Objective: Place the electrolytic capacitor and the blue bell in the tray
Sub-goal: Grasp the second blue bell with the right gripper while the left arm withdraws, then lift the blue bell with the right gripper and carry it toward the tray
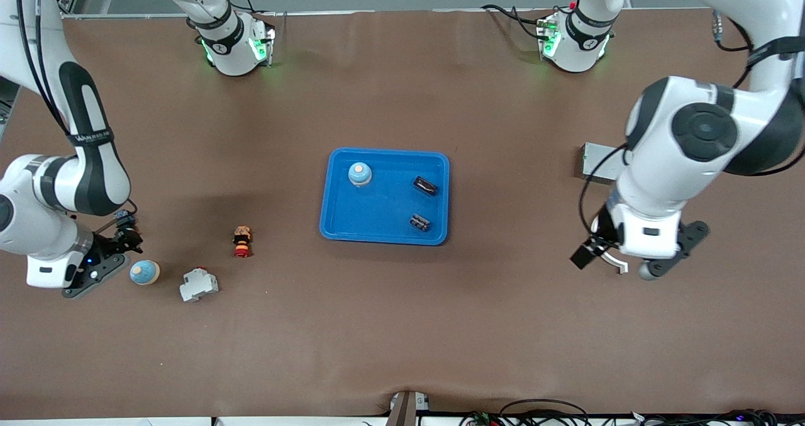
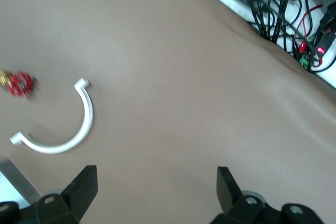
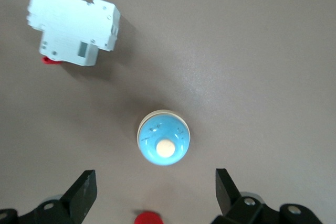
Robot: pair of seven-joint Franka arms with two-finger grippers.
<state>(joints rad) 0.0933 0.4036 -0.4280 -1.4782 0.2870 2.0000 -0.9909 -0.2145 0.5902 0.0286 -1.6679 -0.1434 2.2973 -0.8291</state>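
Blue bell outside the tray stands on the surface between the right gripper's spread fingers, untouched, beside a white breaker. 1 more bell and 2 capacitors lie in the tray. The left gripper, fingers apart, hovers over open surface near a white curved clip; its fingertips are visible.

No legible text, one arm band marking (too small)

Robotics lab — brown table (cables), two arms
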